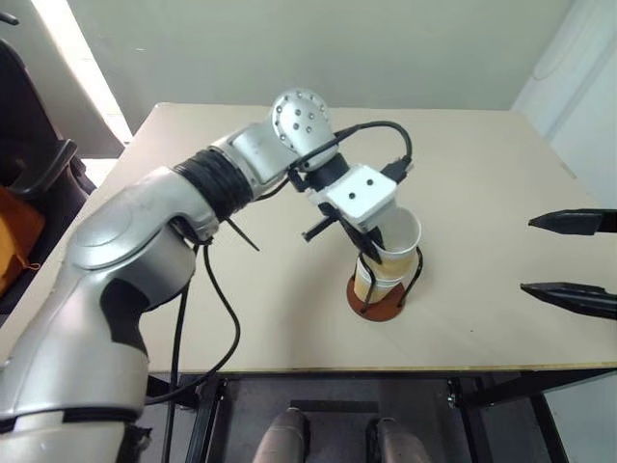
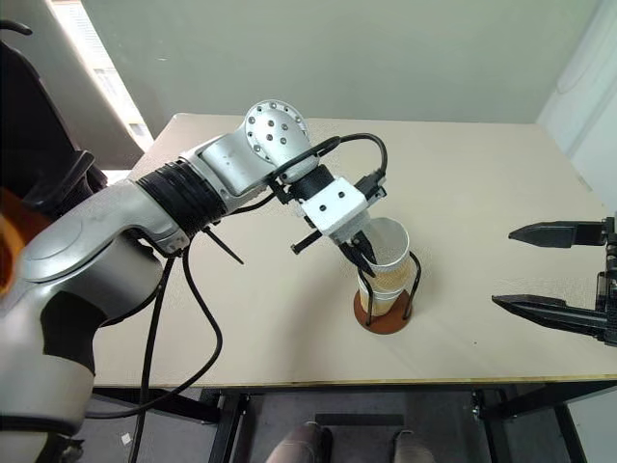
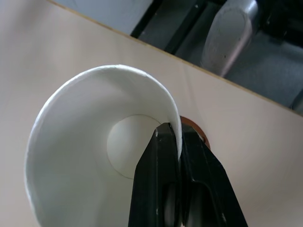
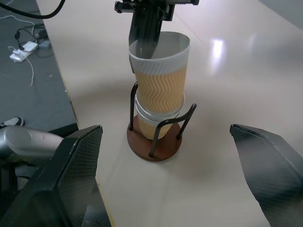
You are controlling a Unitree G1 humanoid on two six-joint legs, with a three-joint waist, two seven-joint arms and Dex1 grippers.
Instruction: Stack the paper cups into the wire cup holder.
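The left arm was clad in silver shells, joined by ribbed black sleeving, trailed by black cables, and capped with a screw-studded round silver wrist housing.

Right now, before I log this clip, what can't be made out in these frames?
- How many paper cups are nested: the top one hides the inside of those below.
- Wire cup holder in the left wrist view: hidden behind the held cup and the left pincer.
- Right pincer: cut off at the frame edge.
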